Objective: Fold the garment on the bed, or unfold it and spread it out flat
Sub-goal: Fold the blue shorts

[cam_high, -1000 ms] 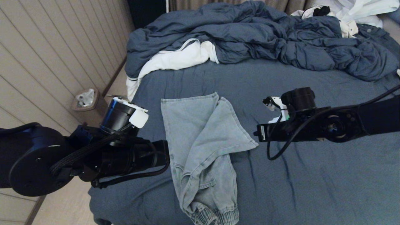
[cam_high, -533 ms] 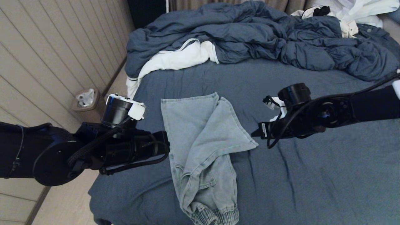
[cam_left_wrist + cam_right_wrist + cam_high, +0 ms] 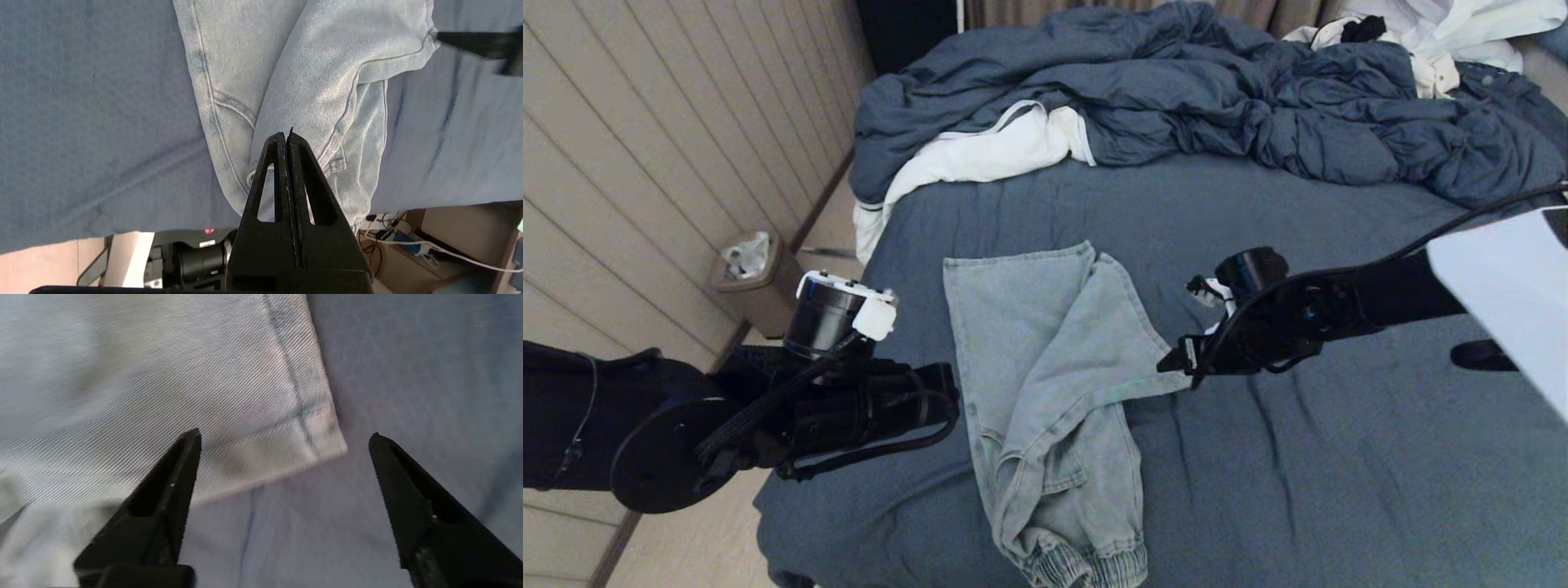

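Observation:
The light blue denim-look shorts (image 3: 1054,384) lie crumpled on the bed's dark slate-blue sheet (image 3: 1339,490), one leg folded over the other, ribbed waistband at the near edge. My right gripper (image 3: 1176,365) is open right at the folded leg's right hem corner (image 3: 318,437), which lies between its spread fingers (image 3: 171,486), nothing held. My left gripper (image 3: 286,136) is shut and empty, hovering over the shorts (image 3: 310,81) near the pocket seam; in the head view its arm (image 3: 849,408) sits left of the shorts.
A puffy dark blue duvet (image 3: 1217,98) is heaped across the far side, with white cloth (image 3: 980,155) beside it. A waste bin (image 3: 747,278) stands on the floor by the left wall. The bed's left edge runs under my left arm.
My right arm has swung left and down, bringing its gripper to the shorts' right hem corner. The left arm shifted slightly. The shorts have not moved.

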You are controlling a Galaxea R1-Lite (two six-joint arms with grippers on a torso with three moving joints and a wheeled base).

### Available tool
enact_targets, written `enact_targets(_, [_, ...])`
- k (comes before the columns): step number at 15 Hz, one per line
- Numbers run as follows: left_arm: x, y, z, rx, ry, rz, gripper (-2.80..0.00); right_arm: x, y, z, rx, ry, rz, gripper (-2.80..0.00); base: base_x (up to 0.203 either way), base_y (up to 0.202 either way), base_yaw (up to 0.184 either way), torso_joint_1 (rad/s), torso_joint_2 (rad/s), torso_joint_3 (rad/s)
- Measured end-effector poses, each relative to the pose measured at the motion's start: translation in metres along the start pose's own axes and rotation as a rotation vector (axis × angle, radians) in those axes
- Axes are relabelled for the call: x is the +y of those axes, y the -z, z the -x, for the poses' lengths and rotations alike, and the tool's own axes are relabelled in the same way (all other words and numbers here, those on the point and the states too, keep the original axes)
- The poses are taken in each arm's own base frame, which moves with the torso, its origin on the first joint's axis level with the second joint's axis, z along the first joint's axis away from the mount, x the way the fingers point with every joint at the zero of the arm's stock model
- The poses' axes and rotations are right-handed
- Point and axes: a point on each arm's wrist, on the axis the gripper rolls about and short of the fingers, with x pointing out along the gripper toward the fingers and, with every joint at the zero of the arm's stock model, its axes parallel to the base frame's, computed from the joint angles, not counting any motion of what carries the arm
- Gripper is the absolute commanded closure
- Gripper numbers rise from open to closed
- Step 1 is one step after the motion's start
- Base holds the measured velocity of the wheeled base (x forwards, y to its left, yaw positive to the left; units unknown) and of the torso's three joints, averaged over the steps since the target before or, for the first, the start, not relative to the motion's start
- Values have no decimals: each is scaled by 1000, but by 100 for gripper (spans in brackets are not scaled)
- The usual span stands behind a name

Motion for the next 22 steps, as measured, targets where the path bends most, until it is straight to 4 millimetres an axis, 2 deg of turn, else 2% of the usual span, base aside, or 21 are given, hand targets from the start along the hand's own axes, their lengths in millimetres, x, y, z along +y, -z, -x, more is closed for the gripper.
enact_targets(4, [5, 2, -2, 5, -14, 7, 0, -2, -5, -27, 6, -1, -21, -280, 0, 0, 0, 0, 0, 0])
enact_targets(5, [6, 1, -2, 5, -18, 9, 0, -2, -6, -33, 6, -3, -24, 0, 0, 0, 0, 0, 0, 0])
enact_targets(9, [9, 2, -4, 8, -26, 16, 0, 0, -6, -49, 12, -5, -30, 0, 0, 0, 0, 0, 0, 0])
enact_targets(13, [10, 3, -7, 18, -30, 19, 0, 1, -7, -57, 9, -1, -38, 0, 0, 0, 0, 0, 0, 0])
enact_targets(19, [11, 4, -10, 29, -32, 22, 0, 18, -18, -54, -34, -16, -17, 0, 0, 0, 0, 0, 0, 0])
enact_targets(22, [12, 6, -10, 34, -33, 22, 0, 43, -35, -39, -112, -28, 1, 0, 0, 0, 0, 0, 0, 0])
